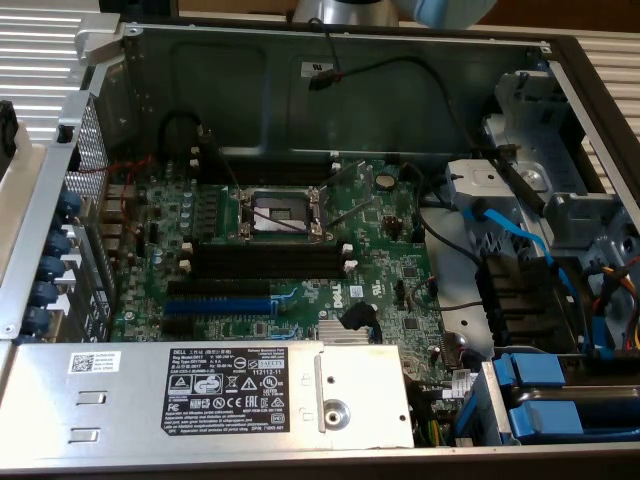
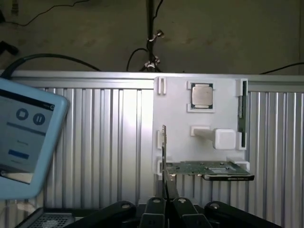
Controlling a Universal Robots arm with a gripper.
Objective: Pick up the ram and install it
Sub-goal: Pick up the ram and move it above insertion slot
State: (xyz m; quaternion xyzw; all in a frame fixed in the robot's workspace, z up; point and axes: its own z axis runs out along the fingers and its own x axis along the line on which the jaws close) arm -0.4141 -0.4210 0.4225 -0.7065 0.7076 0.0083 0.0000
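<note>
Robotics laboratory bench: an opened computer case [image 1: 300, 70] with its motherboard [image 1: 390, 250] exposed, a white parts holder [image 2: 176, 111] against ribbed metal panels [image 2: 104, 142], and a control tablet [image 2: 23, 142] are shown.

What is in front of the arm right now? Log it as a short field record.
pincer: shut on the ram
ram: edge-on, upright, rising from the fingertips in front of the white holder
white holder: carries a processor chip and a green card
black slots: on the motherboard in the open case, empty

One ram [image 2: 164, 149] in tool [image 2: 165, 203], one CPU chip [image 2: 202, 96], one expansion card [image 2: 209, 168], one blue slot [image 1: 220, 305], one CPU socket [image 1: 280, 212].
</note>
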